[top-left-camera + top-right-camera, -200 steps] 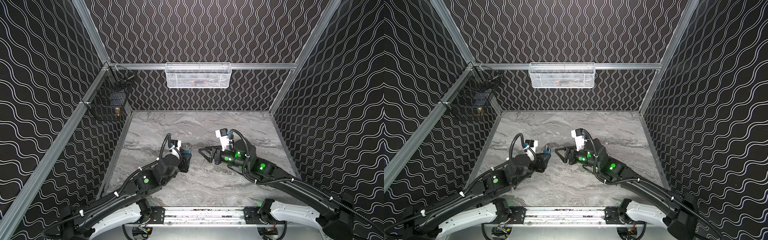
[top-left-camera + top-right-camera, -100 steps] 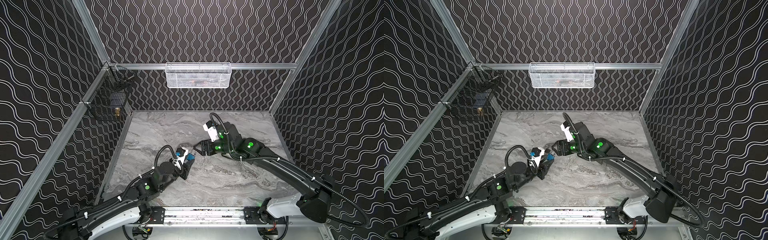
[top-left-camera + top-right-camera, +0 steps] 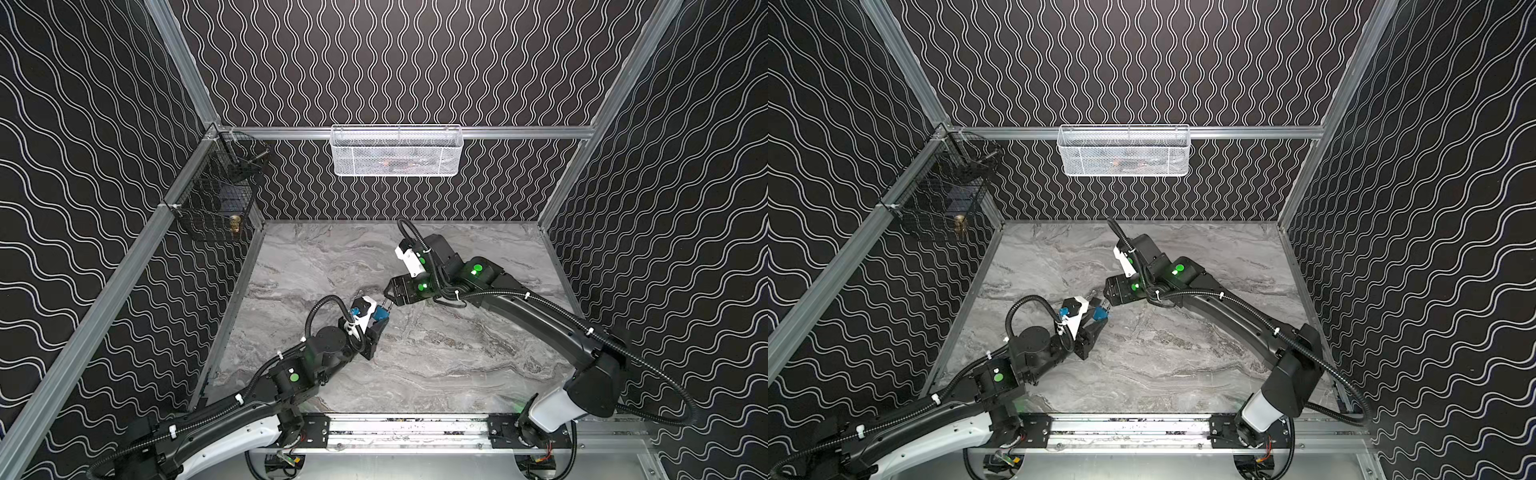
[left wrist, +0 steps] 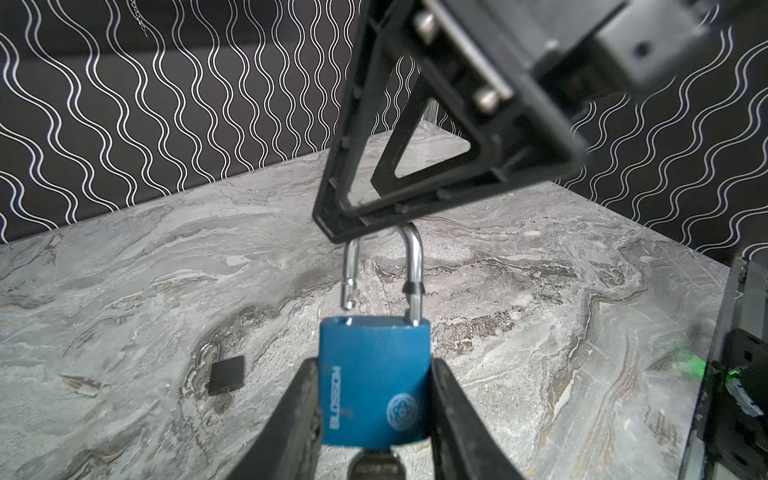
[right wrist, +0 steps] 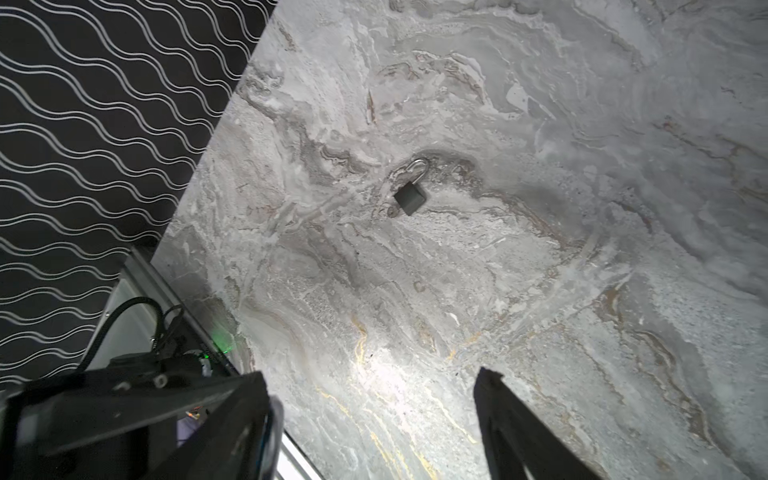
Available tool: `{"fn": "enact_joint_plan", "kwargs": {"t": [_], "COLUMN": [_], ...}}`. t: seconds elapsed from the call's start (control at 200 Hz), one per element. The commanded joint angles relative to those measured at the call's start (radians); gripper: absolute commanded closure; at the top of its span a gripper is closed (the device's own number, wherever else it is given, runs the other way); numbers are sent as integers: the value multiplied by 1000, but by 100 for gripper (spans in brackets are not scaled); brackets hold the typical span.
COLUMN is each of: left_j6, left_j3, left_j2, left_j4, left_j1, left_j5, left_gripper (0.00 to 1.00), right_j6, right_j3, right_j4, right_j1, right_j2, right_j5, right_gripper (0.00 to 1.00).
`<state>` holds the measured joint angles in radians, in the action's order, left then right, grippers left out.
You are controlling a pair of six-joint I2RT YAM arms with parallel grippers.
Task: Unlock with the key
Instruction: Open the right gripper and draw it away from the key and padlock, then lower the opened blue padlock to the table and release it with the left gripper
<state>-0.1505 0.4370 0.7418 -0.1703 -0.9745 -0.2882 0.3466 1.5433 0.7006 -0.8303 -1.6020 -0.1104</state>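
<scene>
- The left gripper (image 3: 376, 321) is clamped on the body of the blue padlock (image 4: 374, 382), one finger on each narrow side, jaws at a middling width. It holds the lock up off the counter (image 3: 457, 353), roughly mid-counter in both top views.
- The key (image 4: 376, 467) is stuck in the bottom of the blue padlock, between the left gripper's fingers. Only its head shows.
- The shackle (image 4: 413, 266) is popped. One leg sits in the body and the other hangs free just above its hole.
- The right gripper (image 5: 370, 374) is spread wide with nothing in it. In the left wrist view one of its fingers covers the top bend of the shackle, and in the right wrist view the shackle sits right against that same finger. I honestly can't say whether they're touching or just super close.
- Count: two padlocks, two grippers, two baskets.
- The second lock is a small dark padlock (image 5: 410, 195) lying flat on the counter, well apart from both grippers. There's a little metal bit at its base that looks like its own key, but it's too small to be sure.
- The counter is grey marble-look, swirly veins.
- The walls are black with white wavy lines, framed by aluminium rails.
- A white basket (image 3: 397, 151) hangs on the back rail. A black basket (image 3: 216, 199) hangs on the left rail with something brassy in it.
</scene>
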Motion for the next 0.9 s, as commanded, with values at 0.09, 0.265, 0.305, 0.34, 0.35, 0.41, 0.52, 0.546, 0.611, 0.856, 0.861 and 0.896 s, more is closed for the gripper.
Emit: {"fn": "enact_joint_plan", "kwargs": {"t": [0.09, 0.265, 0.305, 0.34, 0.35, 0.41, 0.52, 0.546, 0.611, 0.856, 0.861, 0.896], "left_j6": [35, 26, 23, 19, 17, 13, 10, 9, 4, -58, -61, -81], "left_j3": [-10, -20, -23, -27, -28, -28, -22, -21, -16, 18, 20, 38], "left_j2": [-10, -14, -13, -10, -10, -6, 10, 15, 20, 75, 78, 99], "left_j4": [-75, -91, -101, -109, -111, -118, -131, -135, -138, -133, -131, -109], "left_j1": [0, 0, 0, -1, 0, 0, 0, 0, 0, 0, 0, 0], "left_j5": [-27, -41, -45, -50, -51, -48, -49, -51, -55, -77, -77, -78], "left_gripper": [100, 100, 100, 100, 100, 100, 100, 100, 100, 100, 100, 100], "right_j6": [-42, -67, -67, -66, -66, -67, -63, -58, -52, 24, 26, 44], "right_j3": [42, 31, 23, 16, 13, -6, -93, -105, -107, -256, -261, -292], "right_j4": [82, 95, 100, 106, 107, 99, 13, 7, 35, -18, -21, -37], "right_j1": [10, 17, 21, 23, 23, 28, 33, 33, 43, 118, 120, 134], "right_j2": [-35, -24, -17, -12, -9, 11, 77, 88, 94, 217, 221, 251], "right_j5": [21, -9, -2, 2, 2, -22, -104, -95, -46, 2, 3, 12], "right_gripper": [20, 20, 20, 20, 20, 20, 19, 19, 19, 19, 19, 18]}}
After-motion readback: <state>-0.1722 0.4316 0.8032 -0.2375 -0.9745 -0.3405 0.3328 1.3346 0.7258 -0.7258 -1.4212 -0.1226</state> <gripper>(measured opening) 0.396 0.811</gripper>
